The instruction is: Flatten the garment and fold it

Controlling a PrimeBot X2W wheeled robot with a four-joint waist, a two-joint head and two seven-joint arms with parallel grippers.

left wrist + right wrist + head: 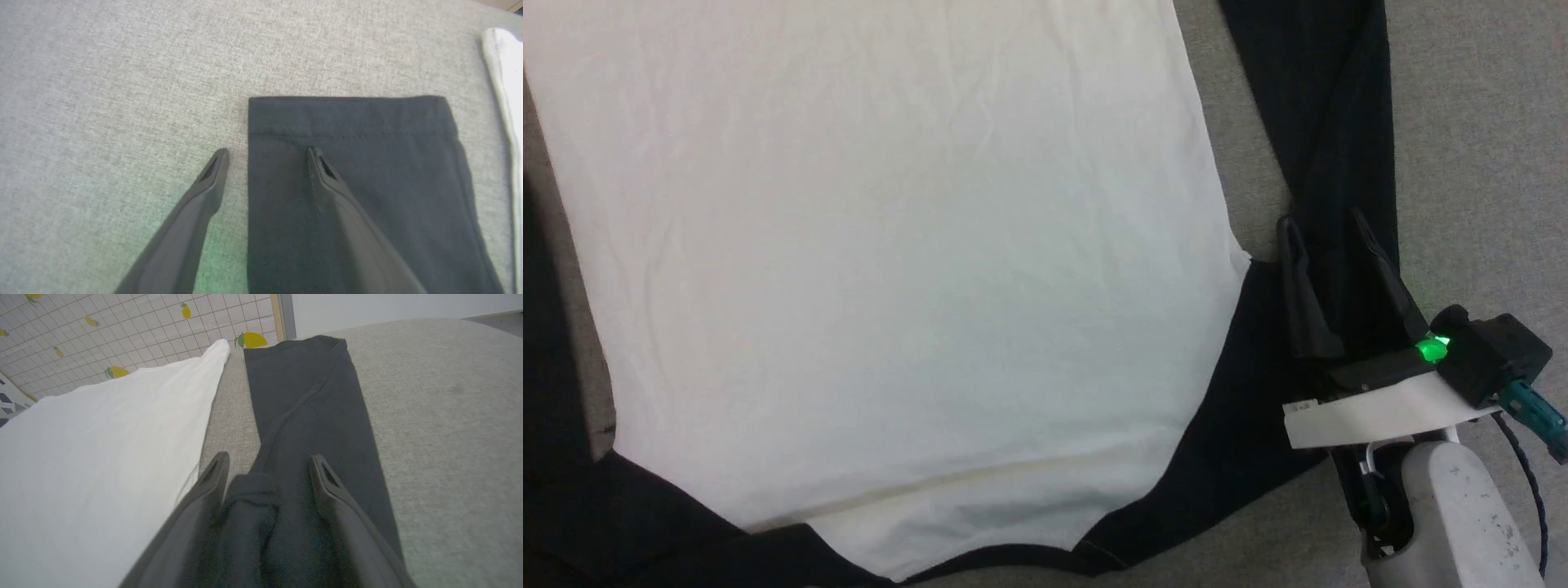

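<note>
Garment [890, 245] spread flat on grey fabric surface [1478, 122], white body taking up most of the head view. Neck trim [1013, 555] lies at the near end, toward the robot, and the body widens away toward the far end. Long axis runs near to far, leaning slightly to the robot's left as it goes. White panel mostly smooth, with faint creases and one shallow fold line just above the neck.

Right-side sleeve [1331, 122] is black and runs from the shoulder straight away from the robot, roughly alongside the body with a strip of grey between them. In the right wrist view it ends in a cuff [294, 347] near the far edge of the surface. Left-side sleeve [547, 367] shows as a dark band at the frame edge.

Right gripper [1321, 219] is over the right-side sleeve just past the armpit, fingers apart and straddling a low hump of black cloth [249, 498], not closed on it. Green light [1431, 349] glows at its wrist, above the pale forearm [1454, 506].

Left gripper [266, 152] has its fingers spread wide at a black sleeve end [351, 122]: one finger over bare grey, the other over the cloth just short of the stitched hem. Contact with the cloth cannot be judged. White fabric edge [506, 81] lies off to one side.

Beyond the surface: tiled wall with lemon motifs [122, 330].
</note>
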